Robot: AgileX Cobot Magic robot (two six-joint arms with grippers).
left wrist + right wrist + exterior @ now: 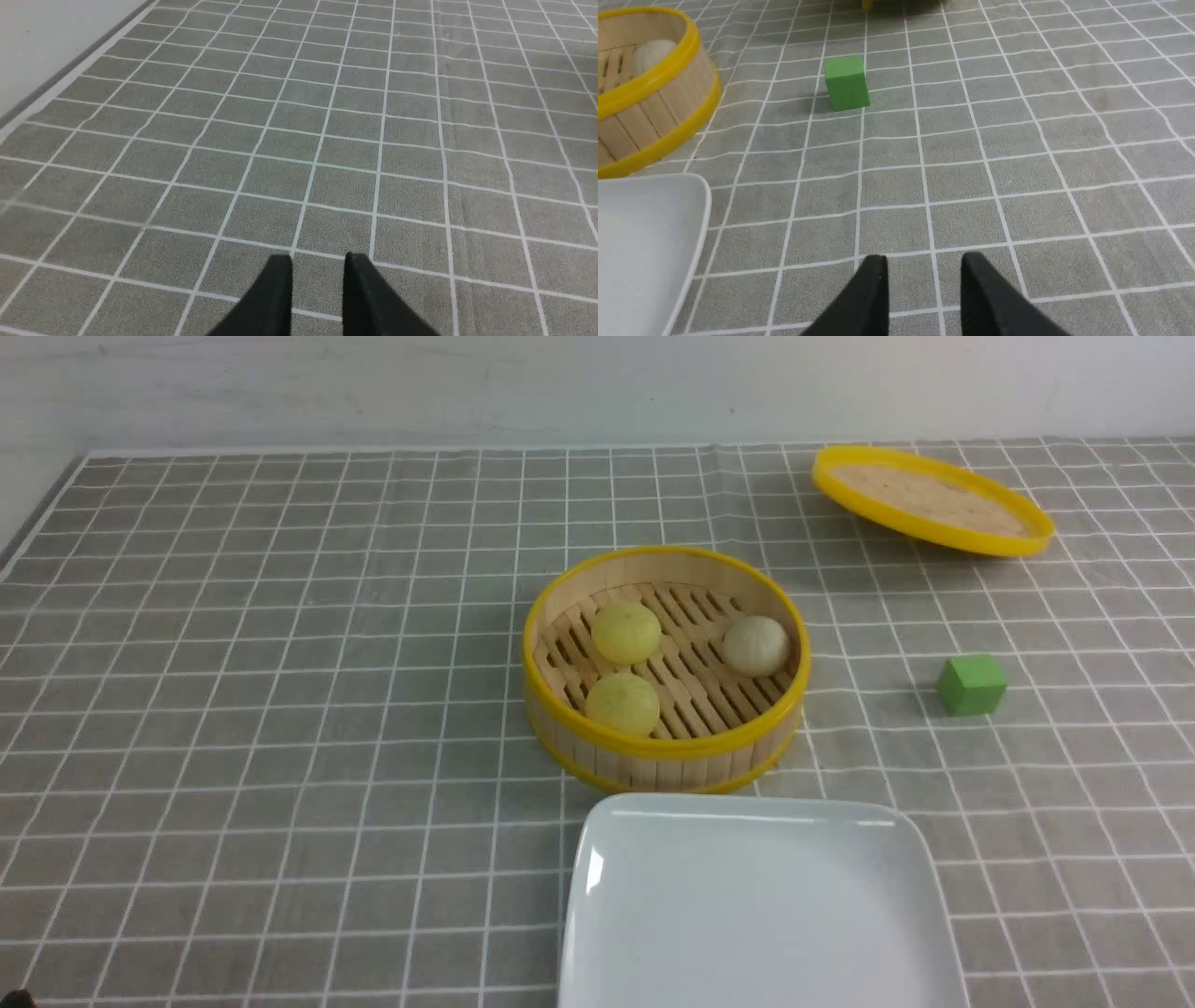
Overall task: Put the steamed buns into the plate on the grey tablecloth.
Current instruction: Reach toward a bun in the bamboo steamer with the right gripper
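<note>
Three steamed buns lie in a round bamboo steamer (653, 761): two pale yellow ones (625, 633) (623, 703) and an off-white one (756, 645) (651, 53). The white plate (747, 915) (640, 242) sits bare on the grey tablecloth (280, 709), just in front of the steamer. Neither gripper shows in the front view. My left gripper (318, 261) hovers over bare cloth, its jaws slightly apart with nothing between them. My right gripper (924, 261) stands open and holds nothing, over cloth beside the plate's corner and short of the cube.
A green cube (972, 684) (846, 83) stands on the cloth to the right of the steamer (654, 116). The yellow-rimmed lid (934, 499) rests tilted at the back right. A white wall bounds the cloth's far edge.
</note>
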